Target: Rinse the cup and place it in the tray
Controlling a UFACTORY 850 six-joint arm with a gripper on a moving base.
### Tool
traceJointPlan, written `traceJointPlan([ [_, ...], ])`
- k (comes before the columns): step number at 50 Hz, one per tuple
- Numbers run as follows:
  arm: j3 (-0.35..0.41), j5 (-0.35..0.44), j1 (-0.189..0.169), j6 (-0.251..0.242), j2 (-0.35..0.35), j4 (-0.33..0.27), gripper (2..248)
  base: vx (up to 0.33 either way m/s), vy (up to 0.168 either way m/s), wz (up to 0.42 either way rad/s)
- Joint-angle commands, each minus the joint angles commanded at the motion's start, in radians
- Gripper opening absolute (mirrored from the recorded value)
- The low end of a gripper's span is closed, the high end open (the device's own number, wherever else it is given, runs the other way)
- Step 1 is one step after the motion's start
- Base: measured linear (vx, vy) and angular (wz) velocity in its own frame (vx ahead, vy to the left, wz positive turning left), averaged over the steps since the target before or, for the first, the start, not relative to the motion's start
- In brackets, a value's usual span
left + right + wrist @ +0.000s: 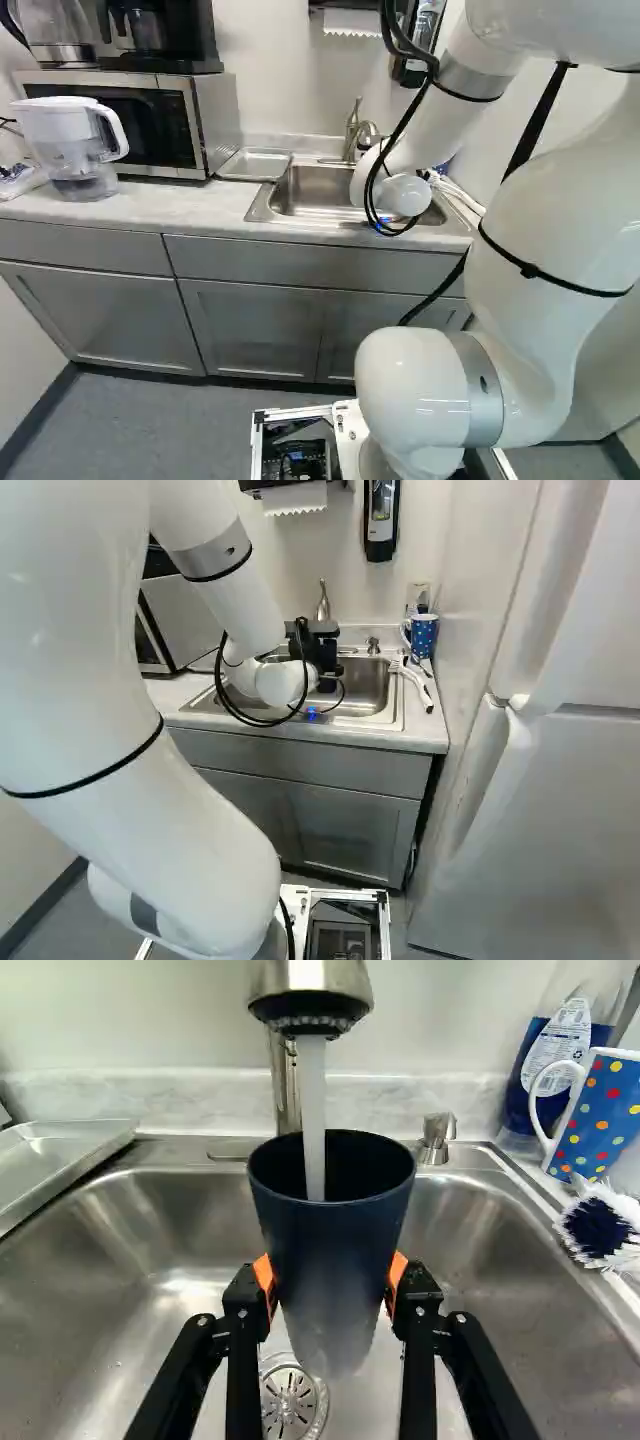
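In the right base view my gripper is over the sink, its fingertips partly hidden by the arm. The wrist view has the gripper shut on a dark blue cup, orange pads pressing from both sides. The cup is upright with its rim under the faucet, and a stream of water runs into it. The metal tray lies beside the sink; in the left base view the tray is between microwave and basin.
A dotted mug, a blue soap bottle and a brush stand or lie at the sink's edge. A microwave and water pitcher are on the counter. A fridge rises at the right base view's right.
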Motion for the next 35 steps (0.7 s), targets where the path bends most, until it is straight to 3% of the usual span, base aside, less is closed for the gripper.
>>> traceJointPlan([
  [35, 0.000, 0.000, 0.000, 0.000, 0.000, 0.000, 124, 0.000, 0.000, 0.000],
])
